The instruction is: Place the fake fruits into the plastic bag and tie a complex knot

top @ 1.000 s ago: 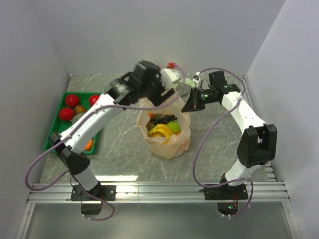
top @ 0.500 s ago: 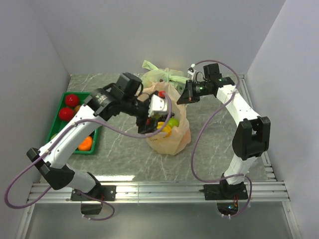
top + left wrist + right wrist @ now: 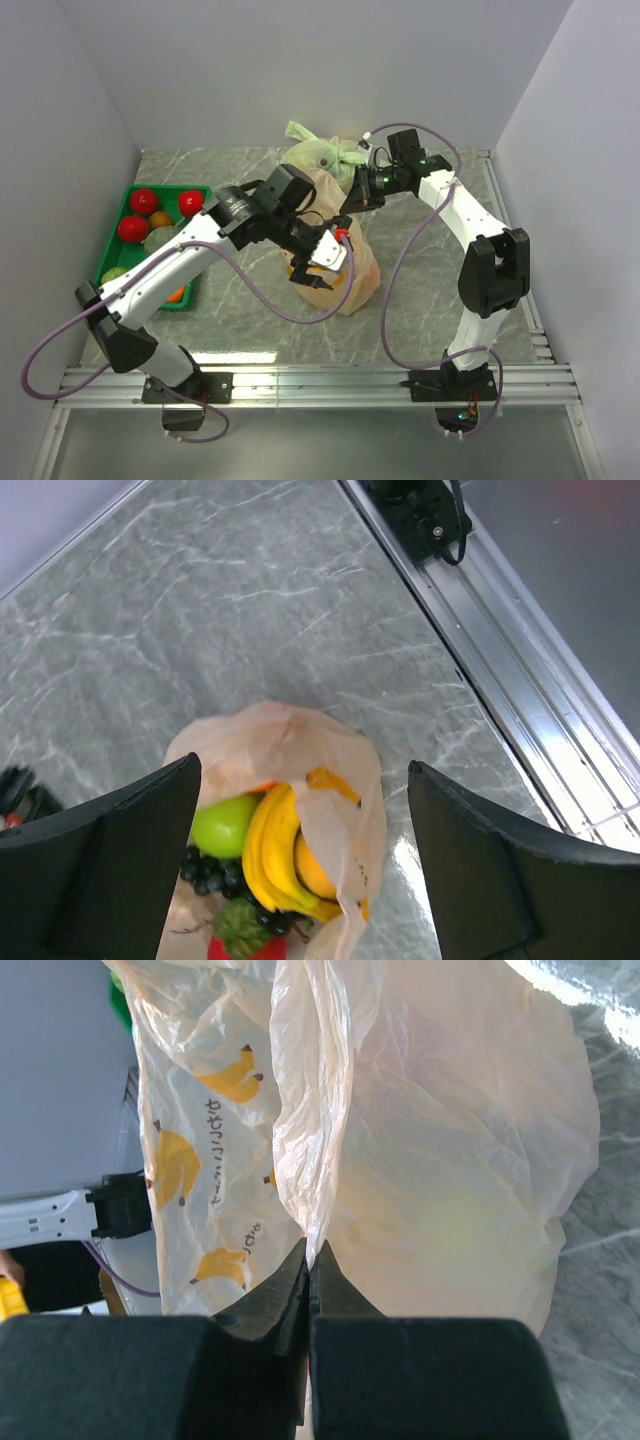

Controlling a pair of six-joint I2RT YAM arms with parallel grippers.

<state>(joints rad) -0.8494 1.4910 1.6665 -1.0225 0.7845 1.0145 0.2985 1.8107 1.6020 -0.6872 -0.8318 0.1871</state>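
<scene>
The plastic bag (image 3: 362, 272) stands mid-table, peach-orange with banana prints (image 3: 230, 1075). Its mouth gapes, and inside lie fake fruits: a banana (image 3: 265, 850), a green apple (image 3: 222, 825), dark grapes (image 3: 205, 872), an orange (image 3: 312, 872) and a strawberry (image 3: 238, 946). My left gripper (image 3: 318, 268) hovers just above that mouth, open wide with nothing between its fingers (image 3: 110, 860). My right gripper (image 3: 348, 198) is shut on a gathered strip of the bag's upper edge (image 3: 310, 1210), holding it up at the back right. No knot shows.
A green tray (image 3: 165, 187) at the left holds more fruits: red ones (image 3: 143, 200), an orange one (image 3: 175, 293) and a green one (image 3: 113, 275). A pale green tied bag (image 3: 320, 152) sits behind the peach bag. An aluminium rail (image 3: 520, 680) runs along the near edge.
My left gripper swung from the back of the table forward and down to the bag's mouth, and its jaws opened wider. My right gripper shifted left, still pinching the bag.
</scene>
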